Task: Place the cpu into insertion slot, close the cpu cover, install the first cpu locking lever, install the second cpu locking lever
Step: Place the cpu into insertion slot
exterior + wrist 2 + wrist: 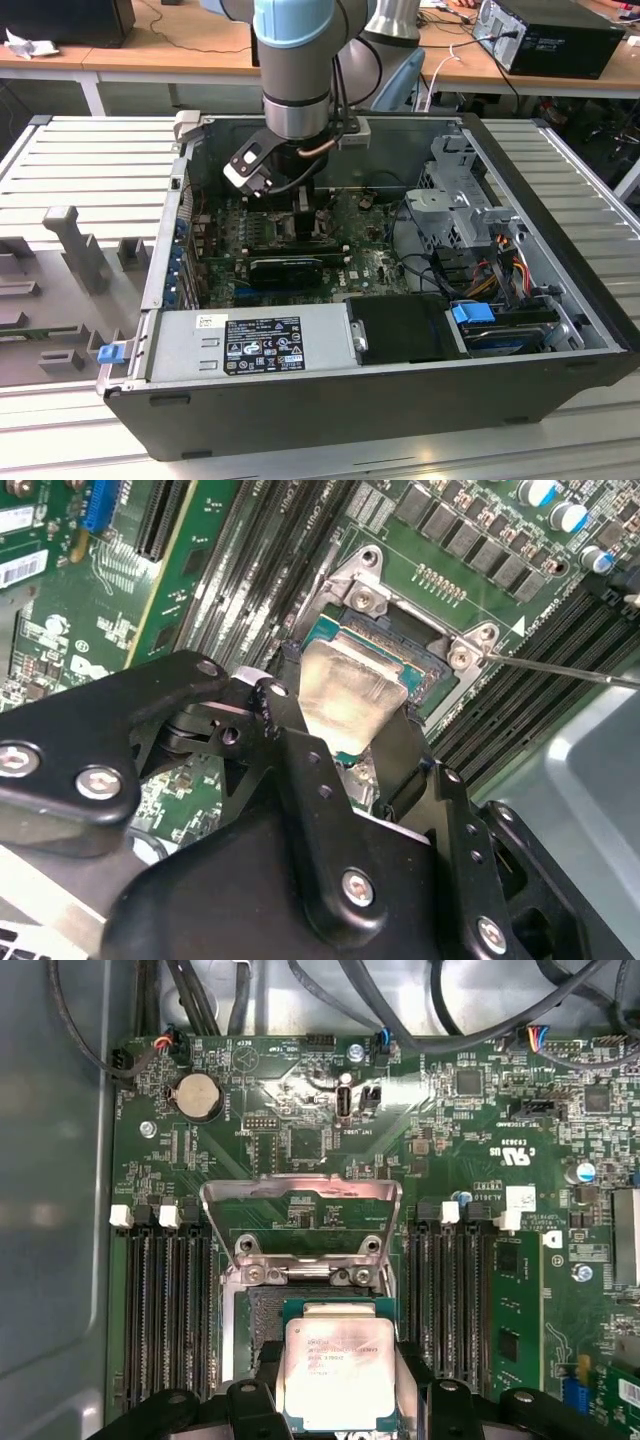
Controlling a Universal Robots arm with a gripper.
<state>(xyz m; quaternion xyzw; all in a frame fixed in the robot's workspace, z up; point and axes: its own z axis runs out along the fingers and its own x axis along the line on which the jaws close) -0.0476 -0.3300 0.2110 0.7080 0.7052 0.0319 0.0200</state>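
The jaws are closed on the cpu (338,1370), pinching it by two opposite edges with its silvery face turned up toward the wrist. So the chip does not lie off to any side of the jaws. It sits squarely between them, and the relation that matters is the one straight below. The insertion slot (258,1312) lies directly under the chip. In both wrist views the cpu (345,695) is near-square, and its edges run parallel with the slot's frame. We cannot tell whether it is already seated or hangs just above the contacts.

At the slot's hinge side, the cpu cover (250,1192) stands raised, well clear of the chip, and we see the motherboard (450,1160) through its window. A thin locking lever (560,667) sticks out free from one corner of the slot, not latched. Banks of memory slots (165,1310) flank the slot on both sides.

In the exterior view the arm (300,70) reaches down at upper centre into the open computer case (330,400). The case holds the motherboard and rests on the ribbed table (100,160).
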